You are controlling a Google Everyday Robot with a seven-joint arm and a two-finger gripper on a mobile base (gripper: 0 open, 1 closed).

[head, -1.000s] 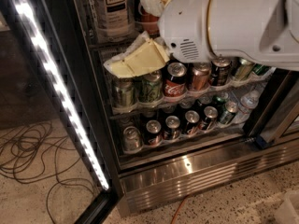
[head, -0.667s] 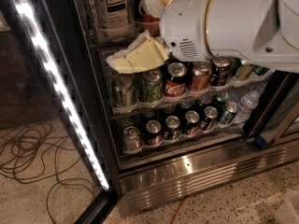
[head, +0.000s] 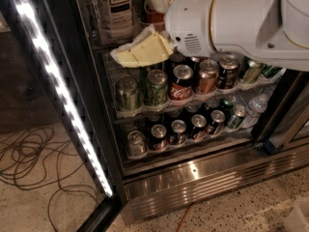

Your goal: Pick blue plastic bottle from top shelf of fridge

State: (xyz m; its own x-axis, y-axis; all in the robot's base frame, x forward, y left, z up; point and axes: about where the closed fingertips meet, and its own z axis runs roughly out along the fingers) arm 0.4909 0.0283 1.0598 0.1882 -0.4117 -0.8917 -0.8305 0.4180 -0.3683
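Bottle [head: 115, 8]: upright on the fridge's [head: 203, 178] top shelf [head: 107, 43], left side (cap out of view).
Gripper [head: 126, 56]: just under that shelf's lip, pointing towards 9 o'clock; width cannot be told.
Bearing: bottle near, at 11 o'clock from gripper.

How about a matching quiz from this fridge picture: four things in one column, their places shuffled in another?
Things:
1. tea bottle
2. gripper
3. water bottle
4. cables

Places:
A. on the floor, left of the fridge
B. right end of the lowest rack
C. standing on the top shelf, at the left
D. at the top shelf's front edge, just above the cans

Pairs: 1-C, 2-D, 3-B, 4-A
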